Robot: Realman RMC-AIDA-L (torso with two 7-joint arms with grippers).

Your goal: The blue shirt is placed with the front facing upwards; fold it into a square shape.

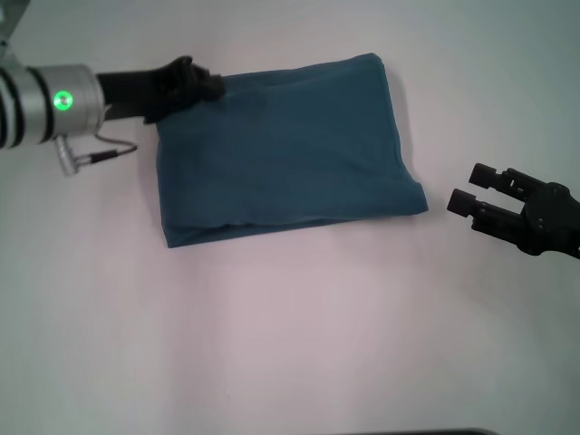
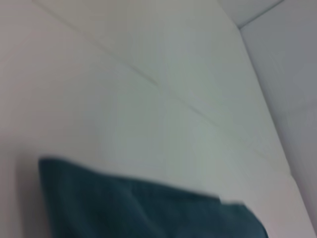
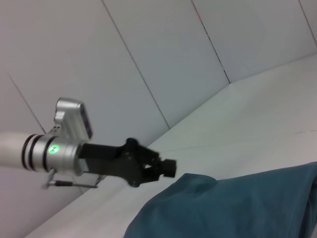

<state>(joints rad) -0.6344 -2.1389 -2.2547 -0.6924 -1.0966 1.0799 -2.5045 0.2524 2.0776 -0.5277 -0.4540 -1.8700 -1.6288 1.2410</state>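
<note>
The blue shirt (image 1: 285, 149) lies folded into a rough rectangle on the white table (image 1: 299, 335), plain side up, with its lettering and collar hidden. My left gripper (image 1: 210, 86) is at the shirt's far left corner, right at the cloth's edge. It also shows in the right wrist view (image 3: 167, 168), just above that corner of the shirt (image 3: 233, 208). My right gripper (image 1: 469, 188) is open and empty, hovering to the right of the shirt and apart from it. The left wrist view shows only a fold of the shirt (image 2: 148, 213).
A grey cable and plug (image 1: 91, 156) hang under my left wrist, beside the shirt's left edge. White wall panels (image 3: 148, 59) stand behind the table. Bare table surface lies in front of the shirt.
</note>
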